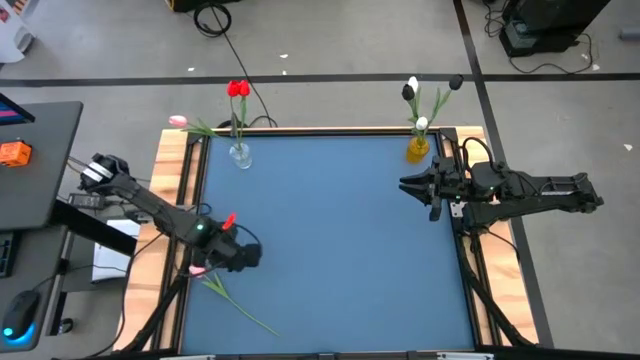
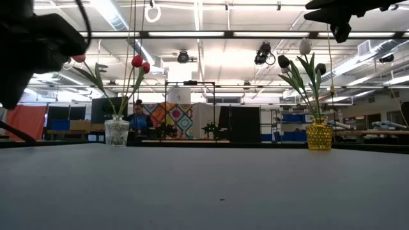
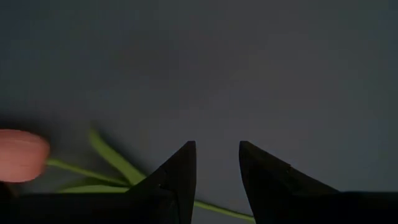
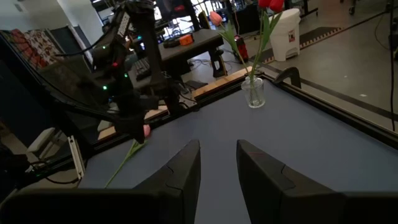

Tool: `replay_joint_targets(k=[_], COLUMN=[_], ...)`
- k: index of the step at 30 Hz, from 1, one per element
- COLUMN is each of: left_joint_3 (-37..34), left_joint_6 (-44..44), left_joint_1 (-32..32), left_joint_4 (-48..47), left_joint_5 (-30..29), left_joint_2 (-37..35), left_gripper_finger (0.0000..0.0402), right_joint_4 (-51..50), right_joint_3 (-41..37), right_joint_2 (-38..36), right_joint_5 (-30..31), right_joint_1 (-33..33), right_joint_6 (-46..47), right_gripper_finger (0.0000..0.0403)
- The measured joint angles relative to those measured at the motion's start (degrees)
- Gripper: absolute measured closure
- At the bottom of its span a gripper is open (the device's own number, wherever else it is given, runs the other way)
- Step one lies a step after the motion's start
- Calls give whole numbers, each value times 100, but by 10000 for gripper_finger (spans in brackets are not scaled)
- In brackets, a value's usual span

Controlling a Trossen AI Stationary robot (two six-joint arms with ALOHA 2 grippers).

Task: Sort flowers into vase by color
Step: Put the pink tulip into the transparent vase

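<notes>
Pink-headed tulip on a thin green stem is the last one lying on the blue mat; reds and pink sit in the clear glass vase, white and black in the yellow vase. Left gripper hovers over its stem, jaws part-open, empty. Right gripper waits near the yellow vase, part-open, empty.

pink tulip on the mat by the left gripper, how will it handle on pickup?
The pink tulip lies flat: its thin stem likely flexes, so the head may droop. It looks light. The left gripper hovers open above it; that narrow stem could slip or twist between the fingers.
</notes>
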Motion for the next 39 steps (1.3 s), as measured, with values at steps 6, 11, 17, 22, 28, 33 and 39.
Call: replay_joint_targets(k=[6,11,17,22,28,33,39], left_joint_3=[0,0,0,0,-2,-2,-31], left_joint_6=[439,595,826,838,1551,1842,1892], left_joint_1=[510,684,849,837,733,688,594], left_joint_4=[506,951,1027,944,1003,834,1492], left_joint_5=[262,456,1644,1666,1842,2135,2221], left_joint_2=[222,521,869,944,944,944,1021], left_gripper_finger=[276,276,276,275,275,275,275], right_joint_4=[0,-2,-2,-2,0,0,-2], right_joint_3=[0,0,0,0,0,0,0], right_joint_2=[0,0,0,0,0,0,0], right_joint_5=[1,1,2,1,0,0,0], right_joint_1=[1,0,1,1,0,0,1], right_joint_6=[2,1,1,0,1,0,0], right_gripper_finger=[290,290,290,290,290,290,290])
